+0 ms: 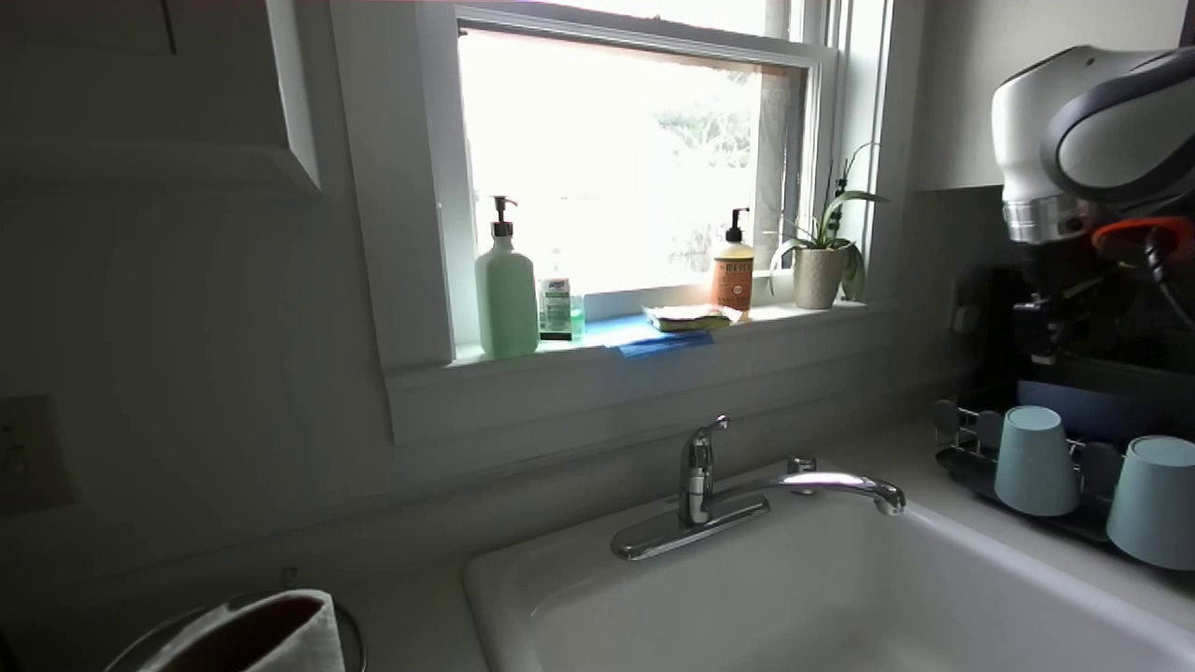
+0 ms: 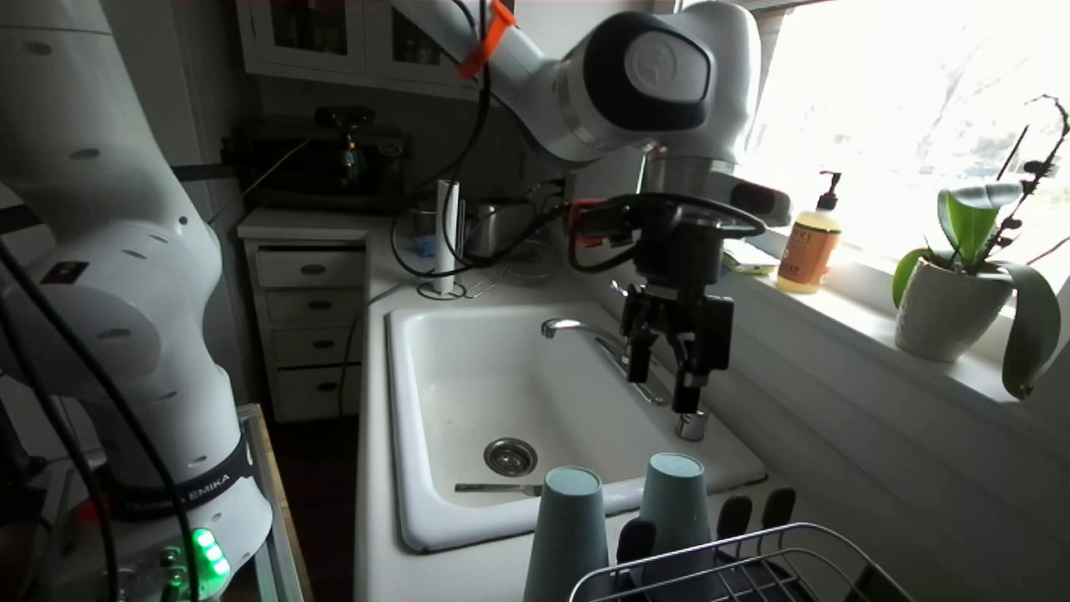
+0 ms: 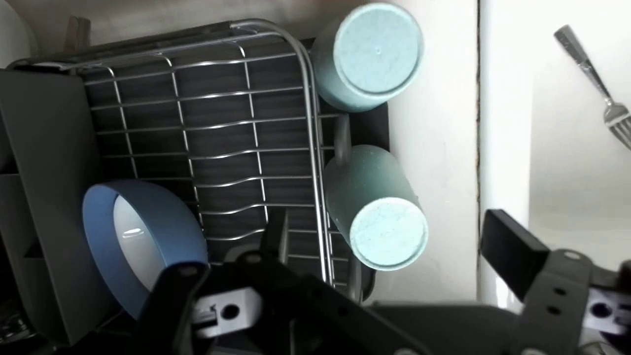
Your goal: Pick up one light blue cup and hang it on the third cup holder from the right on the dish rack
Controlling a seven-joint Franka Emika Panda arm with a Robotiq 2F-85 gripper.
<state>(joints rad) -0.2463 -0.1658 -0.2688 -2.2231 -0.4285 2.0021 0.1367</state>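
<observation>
Two light blue cups stand upside down side by side at the sink-side end of the dish rack point(image 3: 311, 128). The window-side cup shows in both exterior views point(image 1: 1036, 471) point(image 2: 675, 510) and in the wrist view point(image 3: 369, 180). The cup farther from the window point(image 1: 1158, 509) point(image 2: 568, 531) point(image 3: 345, 81) looks much alike; I cannot tell which one is meant. Dark paddle-shaped cup holders point(image 2: 736, 516) show bare beside the window-side cup, and one shows between the cups. My gripper point(image 2: 664, 380) is open and empty above the window-side cup, apart from it; its fingers point(image 3: 394, 241) spread wide either side in the wrist view.
A blue bowl point(image 3: 172, 222) and a grey divided bin point(image 3: 44, 197) are in the rack. The white sink point(image 2: 405, 401) holds a fork point(image 3: 589, 74). A faucet point(image 1: 695, 476) stands behind it. Soap bottles point(image 1: 507, 299) and a potted plant point(image 1: 815, 278) line the sill.
</observation>
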